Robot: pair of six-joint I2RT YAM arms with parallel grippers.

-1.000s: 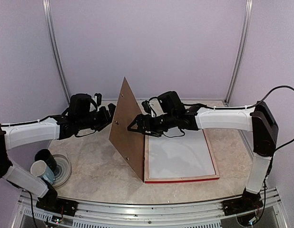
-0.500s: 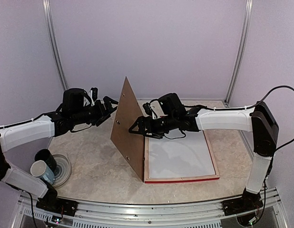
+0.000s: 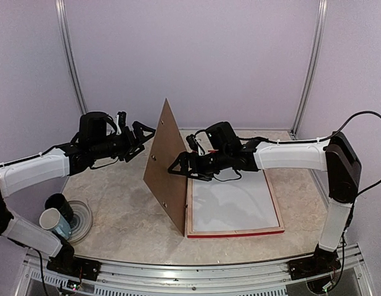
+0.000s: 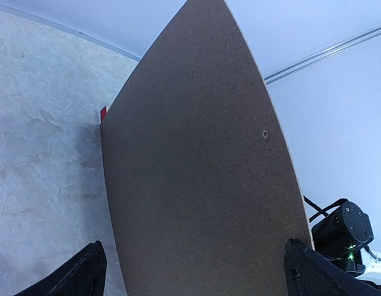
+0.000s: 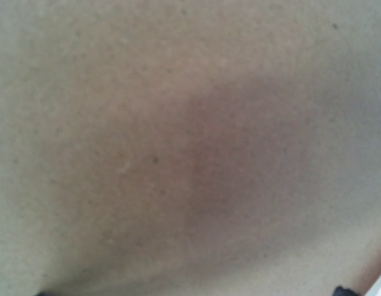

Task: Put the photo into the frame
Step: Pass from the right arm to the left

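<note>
Counter: pale marbled top (image 3: 122, 216) inside lilac walls, with both arm bases at its near edge.
Frame: lies flat on the right half of the counter (image 3: 237, 233). Its pale wood side faces up and a red strip shows along the near edge. A red corner also peeks out beside the board in the left wrist view (image 4: 103, 113).
Photo: lies inside the frame with its plain white back up (image 3: 233, 203), filling the opening between the rails.
Backing board: a brown cardboard sheet (image 3: 166, 166) stands on edge along the frame's left rail. It is steeply raised, with its top corner high. It fills the left wrist view (image 4: 196, 172) and the right wrist view, where it is blurred (image 5: 190, 148).
Left pincer: released and grasping nothing (image 3: 144, 140). It sits to the left of the board, touching it and propping it up. Its dark fingers (image 4: 79, 277) show spread wide at the bottom corners of the wrist view.
Right pincer: released, with jaws spread (image 3: 180, 168). It is on the board's right side above the frame's far-left part, right up to the brown face. Whether the tips touch the board cannot be told.
Cups: a pale one (image 3: 53, 221) lies on a round dish (image 3: 86, 217) at the near-left, with a dark one (image 3: 60, 202) just behind it.
</note>
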